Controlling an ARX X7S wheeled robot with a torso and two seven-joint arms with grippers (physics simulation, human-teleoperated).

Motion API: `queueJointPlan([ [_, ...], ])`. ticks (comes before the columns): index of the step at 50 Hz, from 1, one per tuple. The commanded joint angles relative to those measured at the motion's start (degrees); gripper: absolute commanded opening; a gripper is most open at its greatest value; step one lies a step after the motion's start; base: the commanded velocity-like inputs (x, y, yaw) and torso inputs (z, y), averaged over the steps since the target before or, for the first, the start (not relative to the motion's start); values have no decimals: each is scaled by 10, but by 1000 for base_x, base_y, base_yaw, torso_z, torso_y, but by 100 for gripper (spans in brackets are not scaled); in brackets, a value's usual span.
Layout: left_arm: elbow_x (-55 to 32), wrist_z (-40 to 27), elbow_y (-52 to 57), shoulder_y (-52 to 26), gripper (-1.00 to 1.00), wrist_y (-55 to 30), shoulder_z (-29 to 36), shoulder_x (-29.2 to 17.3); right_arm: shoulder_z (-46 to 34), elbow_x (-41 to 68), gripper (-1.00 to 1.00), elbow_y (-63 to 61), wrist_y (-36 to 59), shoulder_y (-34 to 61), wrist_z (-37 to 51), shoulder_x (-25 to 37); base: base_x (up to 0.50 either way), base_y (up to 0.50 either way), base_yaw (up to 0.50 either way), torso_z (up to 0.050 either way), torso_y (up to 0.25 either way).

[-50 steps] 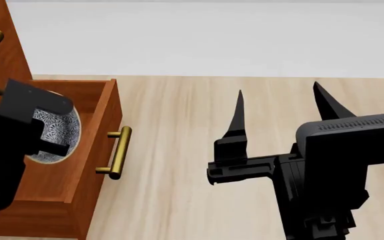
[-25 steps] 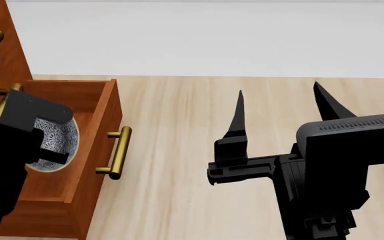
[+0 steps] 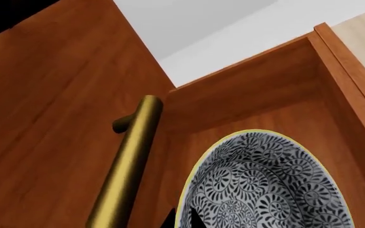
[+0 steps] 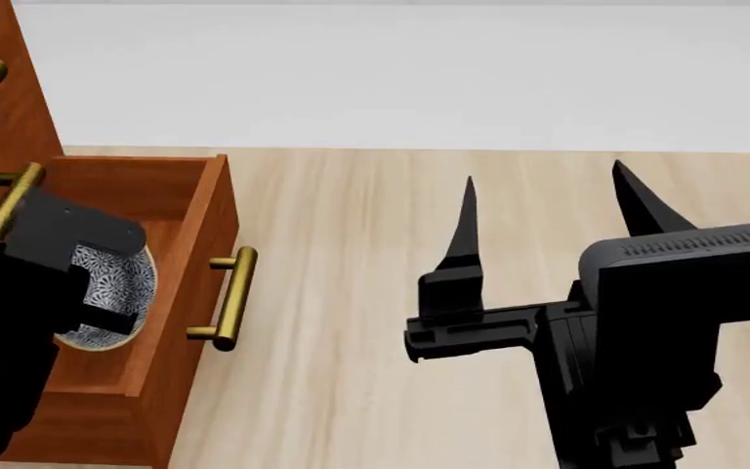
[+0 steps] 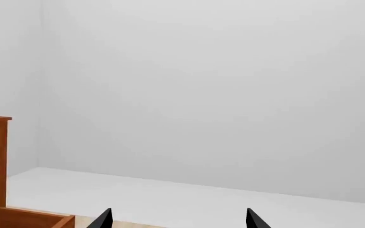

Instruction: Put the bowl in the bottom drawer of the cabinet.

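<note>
We see the left arm reaching down over the open bottom drawer (image 4: 153,293) of the cabinet (image 4: 11,107), its gripper (image 3: 186,219) low inside. The gripper holds the bowl (image 4: 121,298) in the drawer, near its front wall; the wrist view shows it beside the brass handle (image 3: 127,164) above. Compared with a second ago, the left arm has moved lower, uncovering that handle. The right gripper (image 4: 545,220) hovers over the table (image 4: 349,293), fingers spread.

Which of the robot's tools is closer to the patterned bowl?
Left. The left tool holds the bowl in the bottom drawer; the right tool hangs apart over bare table.
</note>
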Motion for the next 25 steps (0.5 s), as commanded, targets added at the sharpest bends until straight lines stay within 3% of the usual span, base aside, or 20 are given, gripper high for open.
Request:
queueJointPlan([
  [1,11,3,-13,0,-100,7,-1,5,-2,0,100,1,-1,1,1,0,0,0,0,0,0],
  [25,16,13,-43,4,-100,18,3,16,-5,0,100,4,-4,2,2,2,0,0,0,0,0],
])
